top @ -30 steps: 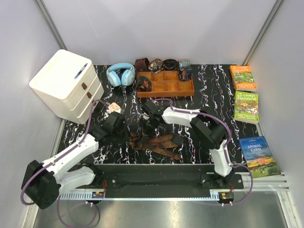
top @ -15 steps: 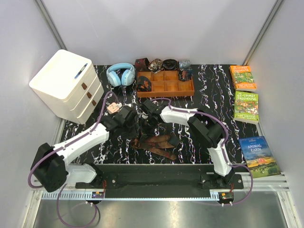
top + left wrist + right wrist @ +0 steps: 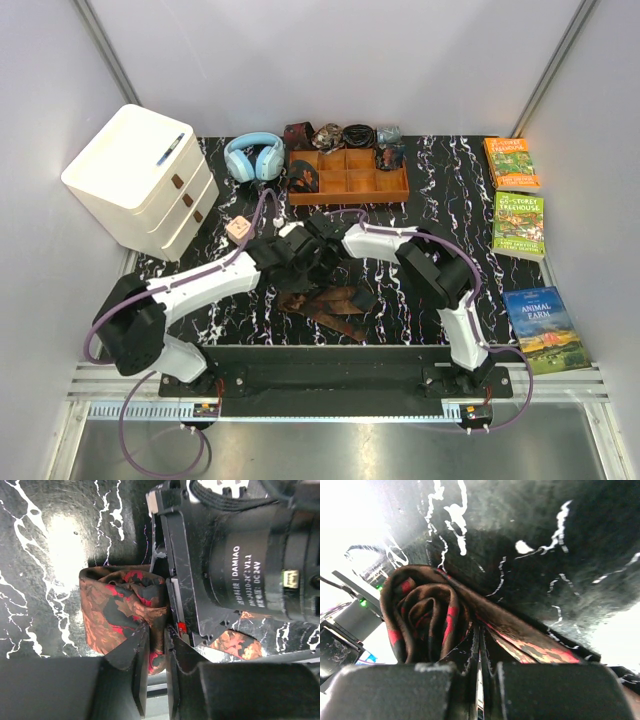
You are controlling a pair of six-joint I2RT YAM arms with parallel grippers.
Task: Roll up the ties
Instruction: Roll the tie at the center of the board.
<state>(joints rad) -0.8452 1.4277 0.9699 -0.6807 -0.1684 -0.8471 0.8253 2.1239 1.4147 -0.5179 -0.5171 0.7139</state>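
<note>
White drawer unit (image 3: 130,180) sitting far left on the black marbled worktop (image 3: 450,200), pen (image 3: 170,150) lying on its top. Small pink block (image 3: 238,229) lying just right of the drawers. Light blue headphones (image 3: 253,157) lying at the far edge, just left of the wooden tray (image 3: 348,198).

Left arm reaching in from the near left toward centre. Left claw (image 3: 298,258) sitting low over the worktop. In the left wrist view its fingers (image 3: 140,675) are standing a narrow gap apart and pinching the edge of the tie roll (image 3: 117,607), so it is grasping the roll.

Tie roll is a half-wound dark brown and red coil resting on the worktop at centre, just near of the tray, between the two claws.

Right claw (image 3: 322,238) meeting it from the right. In the right wrist view it is clenched tight, with tie fabric caught between the fingers and the coil bulging to the left of them.

Loose ties (image 3: 335,300) trailing flat on the worktop, near of both claws.

Tray holding a dark patterned roll (image 3: 303,178) at its left end. Small bundles (image 3: 340,133) lining up along its far side.

Three books (image 3: 518,225) lying down the right edge.
</note>
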